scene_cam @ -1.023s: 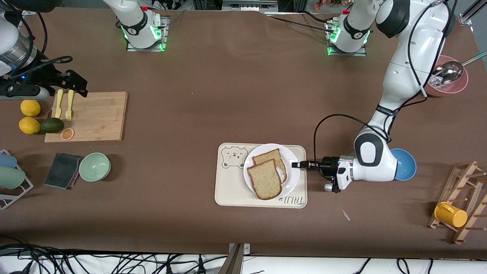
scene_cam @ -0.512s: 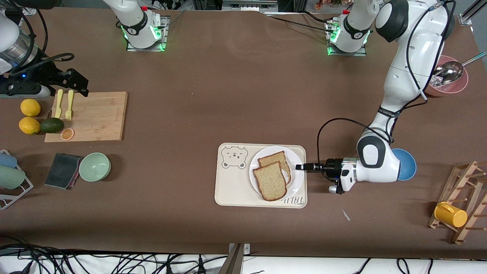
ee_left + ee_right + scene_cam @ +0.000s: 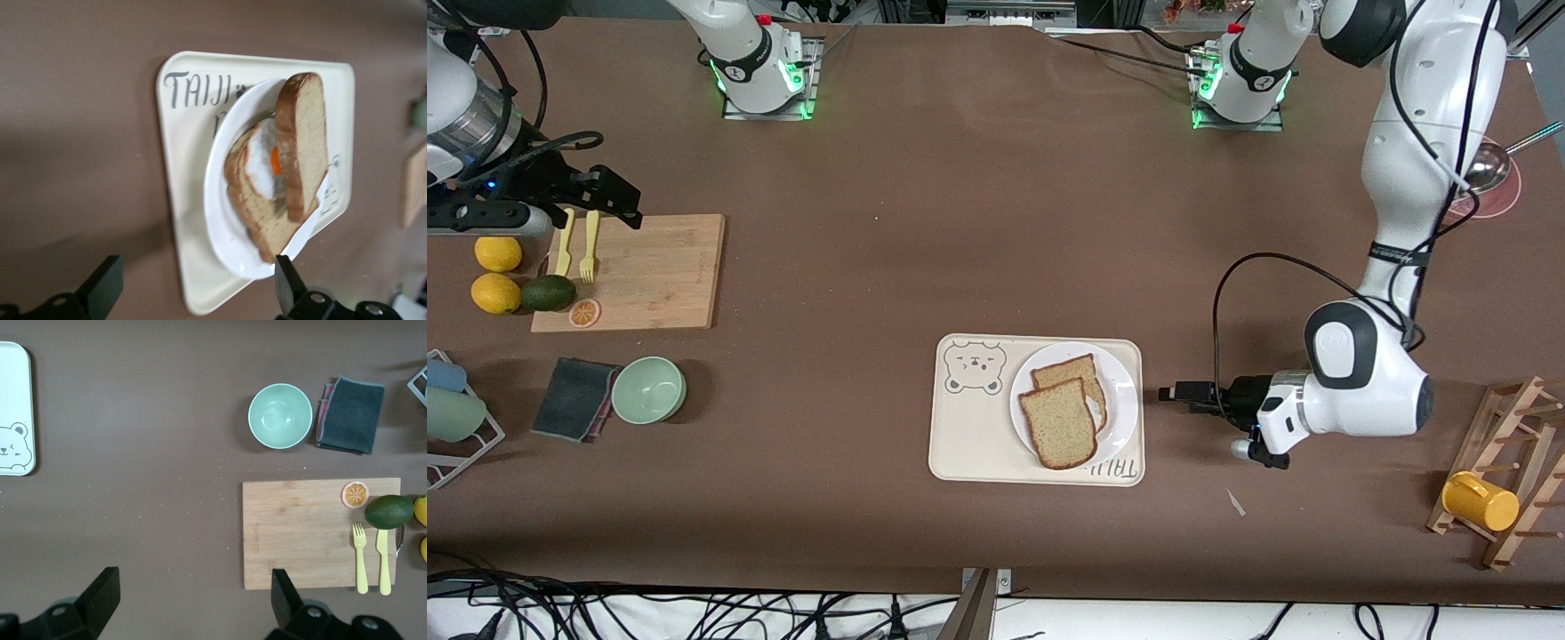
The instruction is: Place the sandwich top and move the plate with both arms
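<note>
Your right tool [image 3: 618, 203] hangs with its fingers apart over the edge of the cutting board [image 3: 630, 272] at the right arm's end of the worktop [image 3: 925, 222], the arm waiting; below it you can count two yellow utensils, a knife [image 3: 564, 242] and a fork [image 3: 589, 245], plus two lemons [image 3: 496, 273], one avocado [image 3: 548, 292] and one orange slice [image 3: 584, 312], with one green bowl [image 3: 648, 388] and one dark cloth [image 3: 574, 398] nearer the camera. Mid-worktop, the sandwich top [image 3: 1059, 422] already lies on the egg-bearing slice [image 3: 1083, 377], overlapping it askew, on the one white plate [image 3: 1122, 398], which sits on the single bear-print tray [image 3: 971, 436]: two bread slices in all. Your left tool [image 3: 1172, 392] sits low, just beside the tray's edge toward the left arm's end and clear of the plate, fingers spread wide in the left wrist view [image 3: 112, 280], holding nothing. The placing step looks done; your left tool has let go of the plate and is drawing away from it. Next, you would likely need the left tool brought over to the blue bowl near the rack, with the plate left on the tray and the right arm still waiting. At the left arm's end stand one wooden rack [image 3: 1513, 467] with one yellow cup [image 3: 1480, 500], and one metal scoop [image 3: 1489, 164].
</note>
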`<state>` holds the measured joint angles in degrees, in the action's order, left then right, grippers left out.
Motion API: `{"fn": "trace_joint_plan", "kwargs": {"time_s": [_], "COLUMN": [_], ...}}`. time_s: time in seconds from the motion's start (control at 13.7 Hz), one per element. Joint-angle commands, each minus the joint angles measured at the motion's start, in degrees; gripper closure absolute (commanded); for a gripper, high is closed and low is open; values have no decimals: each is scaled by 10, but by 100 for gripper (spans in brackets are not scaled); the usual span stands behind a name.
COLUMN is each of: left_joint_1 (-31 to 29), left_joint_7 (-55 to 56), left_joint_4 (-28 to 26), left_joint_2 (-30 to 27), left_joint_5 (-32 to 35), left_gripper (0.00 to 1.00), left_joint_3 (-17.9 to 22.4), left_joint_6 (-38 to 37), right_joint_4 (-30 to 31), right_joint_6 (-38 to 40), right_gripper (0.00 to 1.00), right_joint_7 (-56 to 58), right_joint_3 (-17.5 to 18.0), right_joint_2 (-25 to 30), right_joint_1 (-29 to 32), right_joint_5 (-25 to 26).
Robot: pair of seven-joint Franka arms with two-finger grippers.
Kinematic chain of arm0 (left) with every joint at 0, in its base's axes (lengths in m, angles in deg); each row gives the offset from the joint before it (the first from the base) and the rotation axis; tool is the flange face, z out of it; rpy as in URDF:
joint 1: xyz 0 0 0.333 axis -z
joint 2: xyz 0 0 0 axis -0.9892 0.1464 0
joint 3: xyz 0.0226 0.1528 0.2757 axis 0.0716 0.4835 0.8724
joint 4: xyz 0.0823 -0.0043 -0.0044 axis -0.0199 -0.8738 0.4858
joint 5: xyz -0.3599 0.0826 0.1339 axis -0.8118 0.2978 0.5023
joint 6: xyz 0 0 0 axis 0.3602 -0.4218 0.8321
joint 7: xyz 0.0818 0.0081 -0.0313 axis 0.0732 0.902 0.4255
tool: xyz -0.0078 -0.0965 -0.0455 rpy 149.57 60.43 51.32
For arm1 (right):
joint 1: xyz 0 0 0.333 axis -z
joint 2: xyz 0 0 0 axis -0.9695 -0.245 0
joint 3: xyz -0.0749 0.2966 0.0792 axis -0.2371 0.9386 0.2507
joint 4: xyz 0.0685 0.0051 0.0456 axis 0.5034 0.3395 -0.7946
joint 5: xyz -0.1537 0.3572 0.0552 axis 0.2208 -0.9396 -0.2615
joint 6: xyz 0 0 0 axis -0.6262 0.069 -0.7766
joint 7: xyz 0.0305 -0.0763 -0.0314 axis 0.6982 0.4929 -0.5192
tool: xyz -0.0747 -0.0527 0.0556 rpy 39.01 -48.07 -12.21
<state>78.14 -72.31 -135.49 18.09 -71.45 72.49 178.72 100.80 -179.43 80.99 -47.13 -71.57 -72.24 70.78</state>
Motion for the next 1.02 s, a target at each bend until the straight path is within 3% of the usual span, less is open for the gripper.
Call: {"fn": "trace_joint_plan", "kwargs": {"time_s": [0.0, 0.37, 0.51, 0.73, 0.95], "left_joint_1": [8, 21, 28, 30, 28], "left_joint_7": [45, 172, 234, 233, 233], "left_joint_4": [-12, -12, -11, -9, -7], "left_joint_2": [-51, -129, -177, -265, -327], "left_joint_5": [127, 309, 326, 352, 358], "left_gripper": [0, 0, 0, 0, 0], "left_joint_3": [3, -4, -4, -6, 0], "left_joint_6": [-26, -123, -155, -225, -237], "right_joint_4": [-16, -16, -13, -14, -16], "right_joint_6": [11, 11, 14, 11, 10], "right_gripper": [0, 0, 0, 0, 0], "right_joint_7": [2, -31, -52, -44, -45], "right_joint_3": [1, 0, 0, -1, -1], "right_joint_2": [-6, -7, -8, -15, -13], "right_joint_1": [1, 3, 3, 5, 5], "right_joint_5": [-10, -9, -8, -1, 1]}}
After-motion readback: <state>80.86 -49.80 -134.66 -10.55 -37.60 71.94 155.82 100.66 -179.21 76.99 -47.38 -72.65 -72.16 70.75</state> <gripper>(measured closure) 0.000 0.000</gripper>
